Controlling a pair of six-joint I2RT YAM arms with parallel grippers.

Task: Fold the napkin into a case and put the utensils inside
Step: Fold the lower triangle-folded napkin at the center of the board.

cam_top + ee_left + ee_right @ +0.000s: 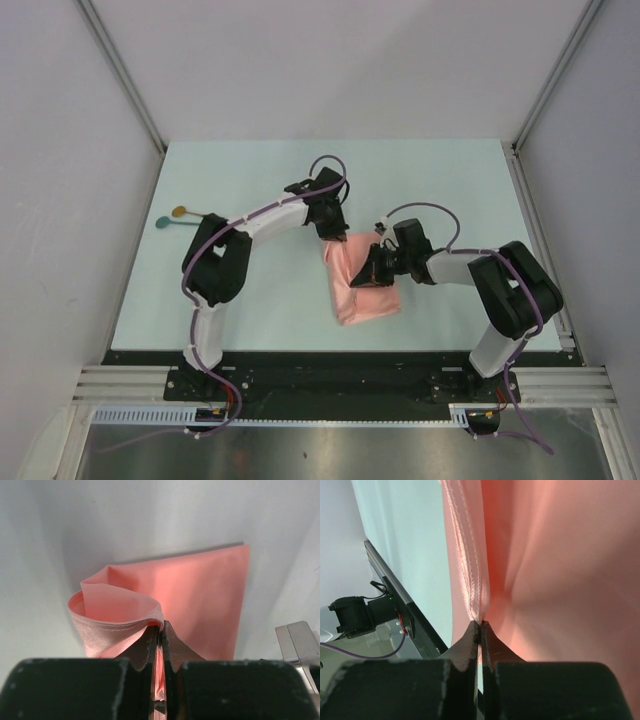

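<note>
though half hidden from above, clearly pinched at both ends: napkin (362, 290) folded in the middle of the table (250, 180), left gripper (161, 628) squeezed onto its curled hem, right gripper (480, 626) squeezed onto a stitched edge. utensils (180, 212) well apart, over by the left edge.

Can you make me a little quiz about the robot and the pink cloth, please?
1. True or false: both spoons lie inside the pink napkin.
2. What does the left pincer pinch? A) a spoon B) the napkin's edge C) nothing
3. Fill in: the right pincer is shut on the ____.
Key: 1 false, they lie apart from it on the table; 2 B; 3 napkin.
</note>
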